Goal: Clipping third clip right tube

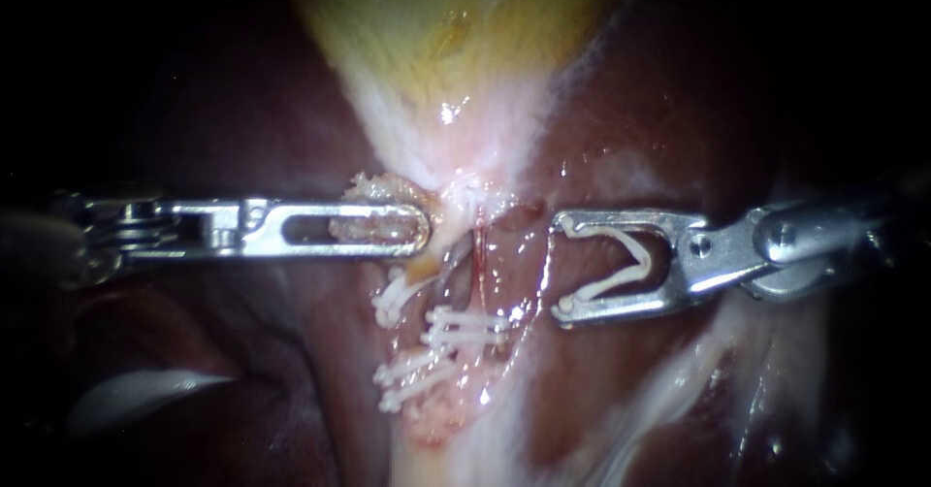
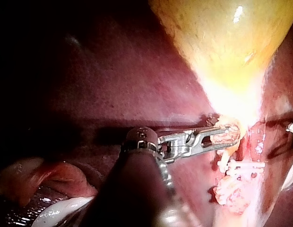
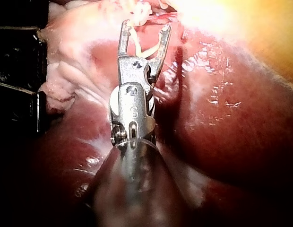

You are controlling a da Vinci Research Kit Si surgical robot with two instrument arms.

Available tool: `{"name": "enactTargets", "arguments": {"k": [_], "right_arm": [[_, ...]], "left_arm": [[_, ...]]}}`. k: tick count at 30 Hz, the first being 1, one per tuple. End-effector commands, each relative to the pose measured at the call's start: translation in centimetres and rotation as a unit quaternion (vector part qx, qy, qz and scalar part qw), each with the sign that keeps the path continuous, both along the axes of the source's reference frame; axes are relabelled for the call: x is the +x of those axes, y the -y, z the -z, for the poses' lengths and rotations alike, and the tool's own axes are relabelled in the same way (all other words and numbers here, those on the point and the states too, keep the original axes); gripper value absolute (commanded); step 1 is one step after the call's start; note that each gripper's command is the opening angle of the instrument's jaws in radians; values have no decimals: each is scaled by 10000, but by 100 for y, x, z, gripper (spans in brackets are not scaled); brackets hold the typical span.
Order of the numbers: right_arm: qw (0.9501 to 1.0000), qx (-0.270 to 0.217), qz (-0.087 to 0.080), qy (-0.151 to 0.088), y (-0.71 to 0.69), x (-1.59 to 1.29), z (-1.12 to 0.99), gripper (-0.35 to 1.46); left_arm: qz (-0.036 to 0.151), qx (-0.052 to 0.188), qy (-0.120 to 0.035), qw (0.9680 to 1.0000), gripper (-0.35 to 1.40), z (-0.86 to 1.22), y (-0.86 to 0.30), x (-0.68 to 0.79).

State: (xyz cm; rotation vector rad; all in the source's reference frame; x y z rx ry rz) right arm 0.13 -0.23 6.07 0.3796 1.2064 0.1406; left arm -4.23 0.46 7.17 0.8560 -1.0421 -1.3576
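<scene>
My left instrument [image 1: 422, 230] comes in level from the left. Its slotted jaws are shut on pale lumpy tissue [image 1: 373, 223] at the narrow foot of the yellow gallbladder [image 1: 436, 31]; the left wrist view shows the same hold [image 2: 234, 135]. The thin red right tube [image 1: 480, 259] runs down from there. Several white clips [image 1: 465, 327] sit across the tubes below it. My right instrument [image 1: 561, 266] lies to the right of that tube, apart from it. Its jaws stand wide, with an open white clip [image 1: 606, 288] seated between them, as the right wrist view [image 3: 145, 27] also shows.
Dark red liver [image 1: 679, 89] surrounds the field and lies under the right instrument's shaft [image 3: 222, 118]. Whitish tissue strands [image 1: 679, 390] run down to the lower right. A pale smooth shape [image 1: 145, 395] lies low on the left.
</scene>
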Motion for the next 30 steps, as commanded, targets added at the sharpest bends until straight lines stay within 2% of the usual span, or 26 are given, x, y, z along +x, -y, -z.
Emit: {"name": "enactTargets", "arguments": {"k": [1,5,7,12,16,21,26,30], "right_arm": [[10000,0,-3,1,0,0,0,50],[10000,0,-4,2,0,0,0,50],[10000,0,-3,2,0,0,0,50],[10000,5,6,-7,0,0,-1,50],[10000,5,3,-5,0,1,-1,50],[10000,8,0,-7,0,7,-1,50],[9984,514,-213,118,0,23,-11,50],[9950,903,-365,201,2,40,-27,50]], "left_arm": [[-4,4,8,10000,-35,2,-1,1],[-40,54,38,10000,-35,17,-9,13],[-6,83,-8,10000,-35,30,-16,23],[184,96,74,9998,-35,69,-24,46],[227,57,92,9997,-35,88,-24,47],[257,43,68,9996,-35,89,-20,42],[260,39,66,9996,-35,87,-19,41],[262,37,65,9996,-35,87,-19,40]]}}
